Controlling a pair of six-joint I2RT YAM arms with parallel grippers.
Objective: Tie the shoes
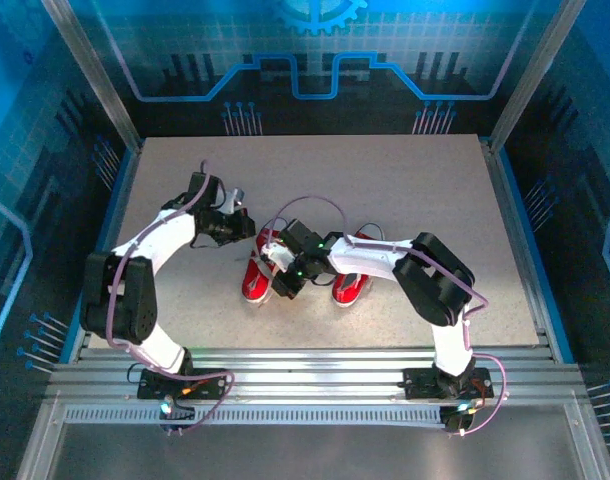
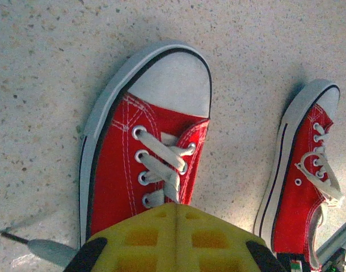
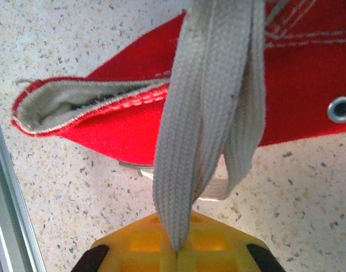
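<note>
Two red canvas shoes point(image 1: 255, 280), white toe caps, white soles, on speckled desk point(image 1: 385, 190). Right end effector point(image 3: 177, 226) grasping white lace point(image 3: 201, 113); left end effector point(image 2: 176, 211) clenched close to one shoe.

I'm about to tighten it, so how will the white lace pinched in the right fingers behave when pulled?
The lace is probably floppy: it runs flat and folded into the right fingers. Its coarse weave likely grips rather than slips. The small canvas shoe looks light, so a pull may drag or tip it.
</note>
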